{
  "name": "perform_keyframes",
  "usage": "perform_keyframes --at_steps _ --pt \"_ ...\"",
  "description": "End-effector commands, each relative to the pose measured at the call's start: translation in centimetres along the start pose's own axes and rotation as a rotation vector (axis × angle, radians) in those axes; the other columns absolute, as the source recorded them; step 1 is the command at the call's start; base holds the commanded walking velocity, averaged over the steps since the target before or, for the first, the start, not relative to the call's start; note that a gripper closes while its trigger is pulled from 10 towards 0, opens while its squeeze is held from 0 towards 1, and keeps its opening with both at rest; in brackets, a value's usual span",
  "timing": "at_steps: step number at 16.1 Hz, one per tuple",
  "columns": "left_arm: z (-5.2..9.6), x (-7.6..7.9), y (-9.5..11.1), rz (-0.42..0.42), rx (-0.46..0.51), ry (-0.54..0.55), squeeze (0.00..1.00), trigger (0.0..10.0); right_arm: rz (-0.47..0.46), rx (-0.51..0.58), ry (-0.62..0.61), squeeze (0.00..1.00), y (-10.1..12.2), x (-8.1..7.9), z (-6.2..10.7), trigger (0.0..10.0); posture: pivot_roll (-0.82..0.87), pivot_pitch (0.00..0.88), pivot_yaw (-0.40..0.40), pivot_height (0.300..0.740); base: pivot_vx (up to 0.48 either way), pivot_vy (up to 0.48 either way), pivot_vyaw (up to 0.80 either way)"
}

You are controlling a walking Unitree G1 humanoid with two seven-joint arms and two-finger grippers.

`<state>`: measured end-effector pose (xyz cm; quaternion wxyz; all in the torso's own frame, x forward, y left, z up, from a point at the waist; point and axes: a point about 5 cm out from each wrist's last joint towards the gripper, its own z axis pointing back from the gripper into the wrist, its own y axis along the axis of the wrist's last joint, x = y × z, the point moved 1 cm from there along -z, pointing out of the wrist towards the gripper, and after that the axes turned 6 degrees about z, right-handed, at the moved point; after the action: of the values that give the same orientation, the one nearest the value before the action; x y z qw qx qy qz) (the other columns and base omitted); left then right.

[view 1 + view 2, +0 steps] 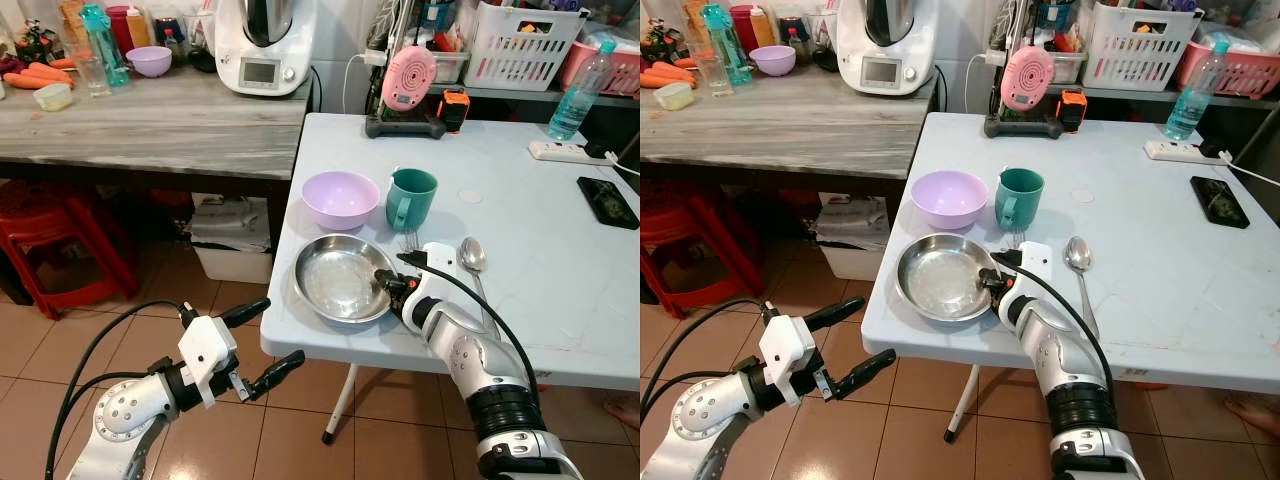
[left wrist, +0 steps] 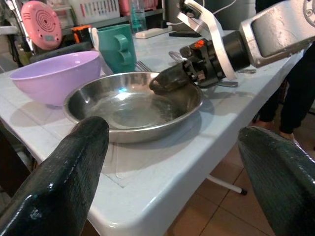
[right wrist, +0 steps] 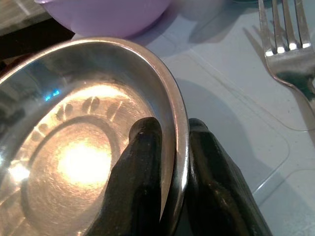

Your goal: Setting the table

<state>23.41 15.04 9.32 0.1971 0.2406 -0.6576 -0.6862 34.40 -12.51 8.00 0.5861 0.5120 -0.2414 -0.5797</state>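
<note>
My right gripper (image 3: 170, 147) has its jaws pinched on the rim of the metal plate (image 1: 335, 280) on the table (image 1: 540, 250). I think I'm placing it; next, let go gently. Left gripper (image 1: 262, 345) hangs open.

Bright, even light; glare inside the steel plate (image 3: 83, 162); close left end effector fingers (image 2: 64, 182) blurred.

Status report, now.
Right gripper pinching the round steel plate's rim. Left gripper open, below table edge. Fork beside plate.
</note>
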Motion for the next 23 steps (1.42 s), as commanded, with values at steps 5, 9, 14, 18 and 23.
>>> perform_keyframes --at_steps 5,9,14,18,23 --pt "-0.2 0.5 0.5 -0.025 0.010 -0.017 0.00 10.0 -0.110 -0.063 -0.030 0.00 -1.7 0.3 -0.1 0.0 0.04 0.000 -0.026 0.740 0.000 0.000 0.00" --pt "-0.6 -1.1 0.8 -0.039 0.029 0.058 0.00 10.0 -0.183 0.005 -0.070 0.00 -0.9 0.4 0.4 0.0 0.04 0.000 -0.029 0.740 0.000 0.000 0.00" --pt "1.3 -6.1 -1.1 0.038 0.000 0.550 0.00 10.0 -0.089 0.184 -0.044 0.00 0.5 -0.8 2.7 1.6 0.03 0.000 -0.030 0.740 0.000 0.000 0.00" --pt "1.8 -7.0 -2.8 0.148 0.011 0.725 0.00 10.0 -0.035 0.265 -0.122 0.00 0.3 0.0 4.9 10.0 0.02 0.000 -0.032 0.740 0.000 0.000 0.00" --pt "0.7 -7.2 -2.9 0.186 0.038 0.734 0.00 10.0 -0.019 0.287 -0.159 0.00 0.7 0.5 5.4 10.0 0.01 0.000 -0.032 0.740 0.000 0.161 -0.57"
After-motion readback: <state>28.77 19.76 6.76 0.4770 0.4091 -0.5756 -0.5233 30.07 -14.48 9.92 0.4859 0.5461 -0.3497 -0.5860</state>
